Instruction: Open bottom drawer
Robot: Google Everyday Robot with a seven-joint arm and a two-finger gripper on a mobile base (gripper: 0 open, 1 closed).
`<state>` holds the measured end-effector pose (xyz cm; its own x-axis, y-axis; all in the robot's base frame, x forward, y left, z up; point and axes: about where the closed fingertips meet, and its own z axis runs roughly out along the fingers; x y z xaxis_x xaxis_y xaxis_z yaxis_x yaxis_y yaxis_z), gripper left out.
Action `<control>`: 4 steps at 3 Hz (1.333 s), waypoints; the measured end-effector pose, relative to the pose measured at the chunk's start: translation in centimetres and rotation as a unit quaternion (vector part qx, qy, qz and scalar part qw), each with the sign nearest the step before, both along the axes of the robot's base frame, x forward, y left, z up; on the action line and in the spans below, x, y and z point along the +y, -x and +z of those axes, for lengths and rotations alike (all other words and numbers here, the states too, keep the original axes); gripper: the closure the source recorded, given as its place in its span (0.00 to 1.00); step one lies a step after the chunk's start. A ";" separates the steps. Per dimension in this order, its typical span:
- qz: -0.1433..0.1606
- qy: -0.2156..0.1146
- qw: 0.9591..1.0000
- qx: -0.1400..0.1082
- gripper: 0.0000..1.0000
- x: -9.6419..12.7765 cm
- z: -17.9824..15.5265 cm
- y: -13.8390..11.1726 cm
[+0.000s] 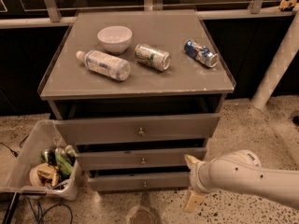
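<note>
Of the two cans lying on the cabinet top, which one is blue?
The blue can, nearest the right edge; the other can, greenish, lies beside the bottle. The gripper, open, hangs low by the bottom drawer's right end.

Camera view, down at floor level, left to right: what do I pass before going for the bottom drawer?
Bin of trash → bottom drawer with its knob → pincer, open, low at that drawer's right end.
</note>
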<state>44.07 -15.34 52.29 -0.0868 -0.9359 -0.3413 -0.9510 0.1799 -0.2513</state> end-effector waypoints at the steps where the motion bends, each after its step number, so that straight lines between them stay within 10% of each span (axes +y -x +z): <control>1: -0.014 -0.012 0.999 0.034 0.00 0.2 -5.4 -0.2; 4: 0.002 -0.055 0.998 0.023 0.00 1.2 -8.9 -1.8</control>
<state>45.90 -14.12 43.43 -0.1008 -0.8936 -0.4374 -0.9621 0.1994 -0.1858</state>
